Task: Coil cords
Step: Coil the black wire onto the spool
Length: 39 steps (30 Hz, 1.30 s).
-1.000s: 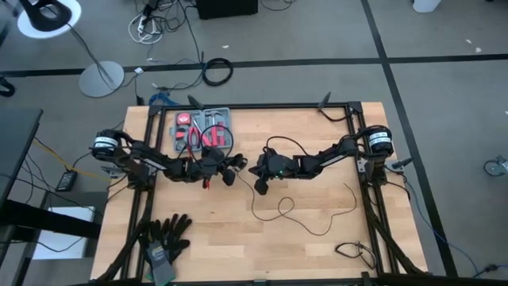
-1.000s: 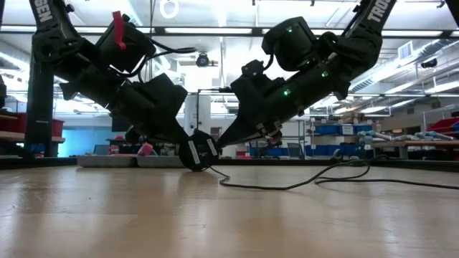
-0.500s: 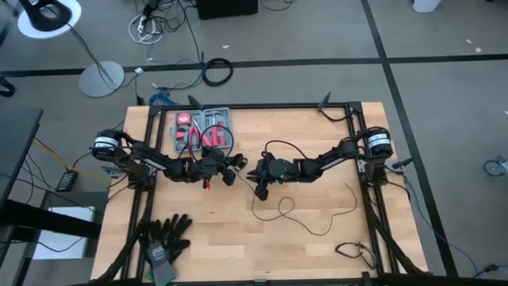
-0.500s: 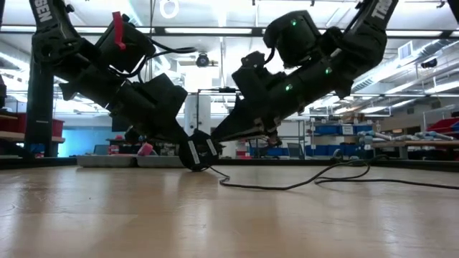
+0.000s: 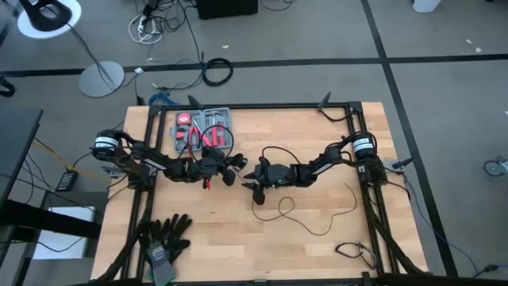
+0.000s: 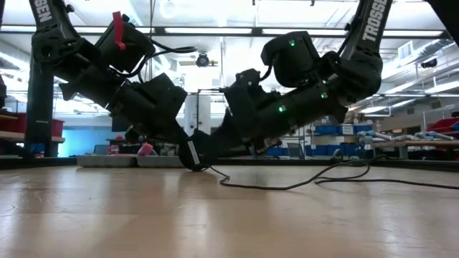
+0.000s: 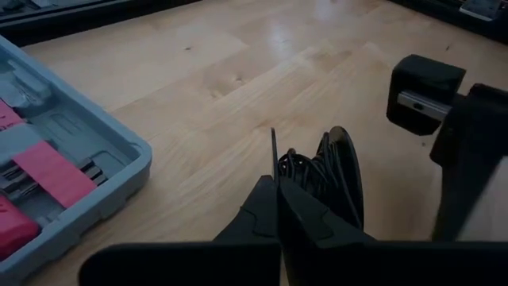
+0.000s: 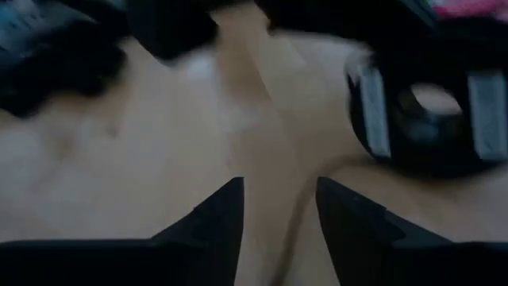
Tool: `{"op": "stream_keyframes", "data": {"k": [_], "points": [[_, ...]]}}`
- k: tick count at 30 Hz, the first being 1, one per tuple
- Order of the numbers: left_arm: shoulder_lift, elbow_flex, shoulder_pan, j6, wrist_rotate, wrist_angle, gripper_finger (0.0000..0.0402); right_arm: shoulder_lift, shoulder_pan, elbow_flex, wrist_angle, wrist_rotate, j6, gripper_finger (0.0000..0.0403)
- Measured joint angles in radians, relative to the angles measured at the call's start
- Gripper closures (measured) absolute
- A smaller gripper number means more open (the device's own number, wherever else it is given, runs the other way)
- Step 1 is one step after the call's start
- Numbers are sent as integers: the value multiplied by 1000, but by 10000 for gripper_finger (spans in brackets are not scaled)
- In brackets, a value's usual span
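Wooden table [image 5: 214, 238], grey tool tray [image 5: 184, 119] at far edge, black gloves [image 5: 165, 237] near front-left corner.

Left gripper [image 5: 228, 169] at table centre, fingers pinched together on coiled bundle of cords [image 7: 325, 171]. Right gripper [image 5: 250, 179] just beside it, fingers spread apart, nothing between them.

Cords: coiled part stands on edge at left fingertips; free tail [image 5: 317, 216] wanders loose over right half of table.

Judgement: wire light, limp, springy, so loops likely to slacken if pinch eases. Best hold: tail close to coil, feed short lengths.
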Motion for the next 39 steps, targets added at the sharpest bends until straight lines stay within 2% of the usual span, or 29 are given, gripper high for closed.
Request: {"op": "stream_keyframes", "data": {"k": [3,12,15,20,27,34,39], "points": [[0,0,0,1,0,2,402,0,8,-1,-78,53,0,251],[1,0,0,1,1,8,402,0,23,0,-84,64,-35,295],[1,-2,0,2,1,15,402,0,22,0,-91,66,-35,323],[1,-2,0,2,1,16,402,0,22,0,-116,47,-34,394],[1,-2,0,2,1,18,402,0,22,63,-126,33,-84,401],[1,-2,0,2,14,19,402,-6,-8,173,-241,31,-194,402],[1,-1,0,15,19,18,402,-74,-32,184,-345,71,-231,402]]}}
